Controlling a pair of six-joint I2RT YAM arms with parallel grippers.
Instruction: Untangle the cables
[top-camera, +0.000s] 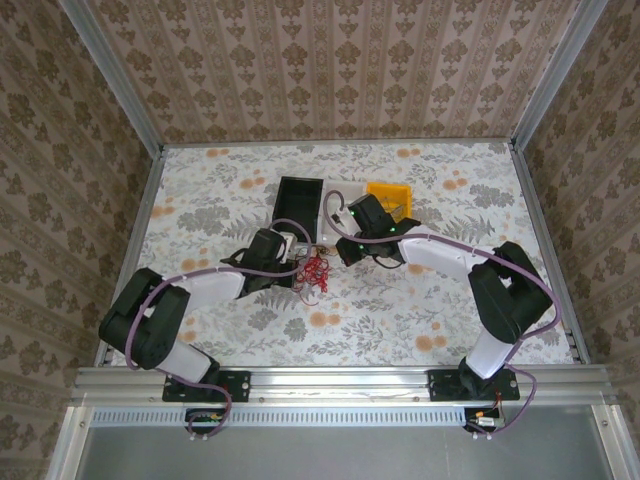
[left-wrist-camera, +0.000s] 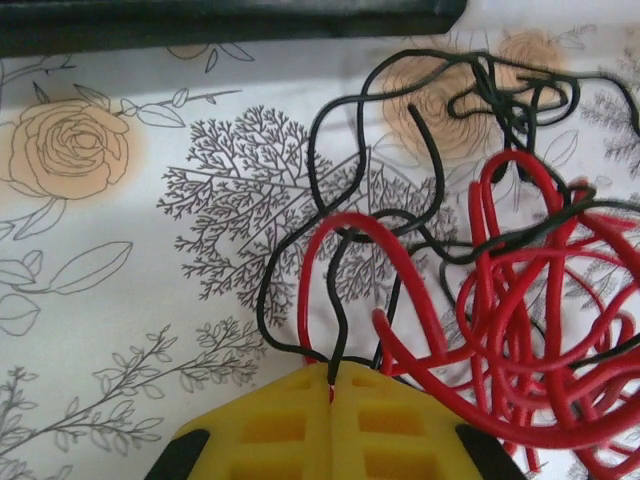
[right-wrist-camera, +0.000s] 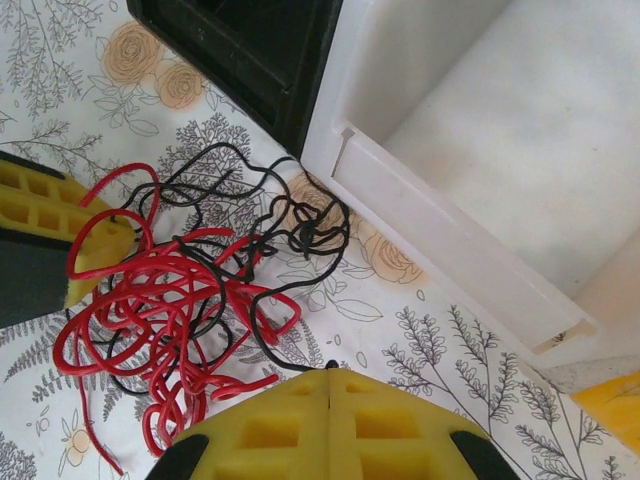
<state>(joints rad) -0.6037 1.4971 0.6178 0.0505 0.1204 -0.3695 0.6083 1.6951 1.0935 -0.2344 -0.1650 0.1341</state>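
The cables (top-camera: 316, 272) lie in a tangled heap of thin red and black wires on the floral tabletop, between the two grippers. In the left wrist view my left gripper (left-wrist-camera: 331, 378) has its yellow fingers pressed together on a black wire and a red wire at the heap's edge (left-wrist-camera: 520, 300). My right gripper (right-wrist-camera: 330, 372) is shut too, with the end of a black wire pinched at its tips; the tangle (right-wrist-camera: 170, 300) spreads to its left. The left gripper's yellow finger (right-wrist-camera: 60, 215) touches the far side of that tangle. From above, the left gripper (top-camera: 292, 264) and the right gripper (top-camera: 346, 250) flank the heap.
A black bin (top-camera: 298, 205), a white tray (top-camera: 338, 222) and a yellow bin (top-camera: 390, 197) stand in a row just behind the cables. The white tray's wall (right-wrist-camera: 450, 220) runs close beside my right gripper. Patterned walls enclose the table.
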